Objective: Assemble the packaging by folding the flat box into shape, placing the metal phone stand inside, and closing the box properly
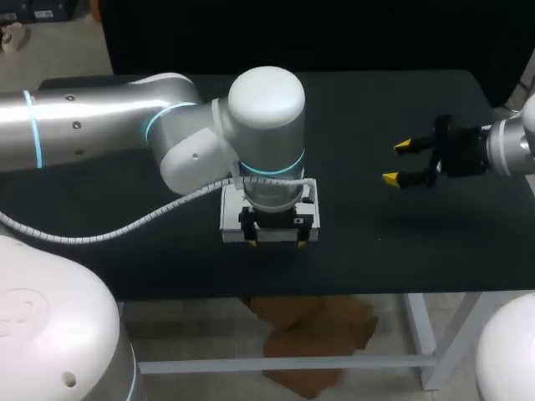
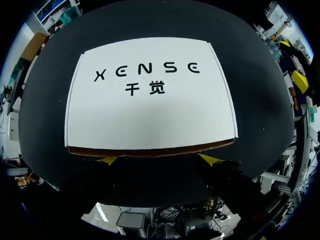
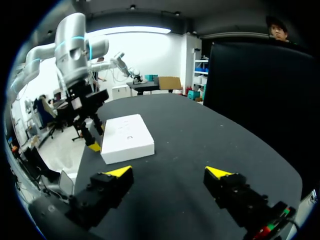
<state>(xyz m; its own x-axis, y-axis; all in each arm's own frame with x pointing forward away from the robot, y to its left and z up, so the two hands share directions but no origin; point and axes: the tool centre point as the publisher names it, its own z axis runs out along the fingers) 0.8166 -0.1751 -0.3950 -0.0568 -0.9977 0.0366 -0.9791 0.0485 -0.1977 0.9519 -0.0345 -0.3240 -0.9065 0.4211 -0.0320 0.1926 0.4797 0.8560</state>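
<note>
White cardboard lies nearest: a white rectangular cardboard box (image 1: 229,215) is set flat on the black bench (image 1: 376,251), close to the bench's near edge and about midway along it. In the left wrist view the box (image 2: 150,110) is shown with its broad top face turned upward and printed in dark characters. A brown raw edge runs along the side that faces the left tool (image 2: 159,160).

That tool (image 1: 276,242) is held pointing down at this near side of the box. It is carried by the silver left arm (image 1: 125,125), whose wrist covers much of the box in the head view. Its two yellow fingertips (image 2: 210,159) are spread wide and are seen just beside the brown edge, one toward each end of it. Nothing is clamped between them, so the tool is released. Whether the tips touch the box cannot be told.

Farther back and well to the right, the right tool (image 1: 397,163) is held above bare bench, well apart from the box and pointed toward it. In its own wrist view the right tool (image 3: 169,172) is shown with its fingers parted and only air between them, so it too is released. The box (image 3: 127,136) is seen ahead of it, with the left tool (image 3: 87,132) standing at the box's left side in that view and one yellow tip low beside the box.
</note>
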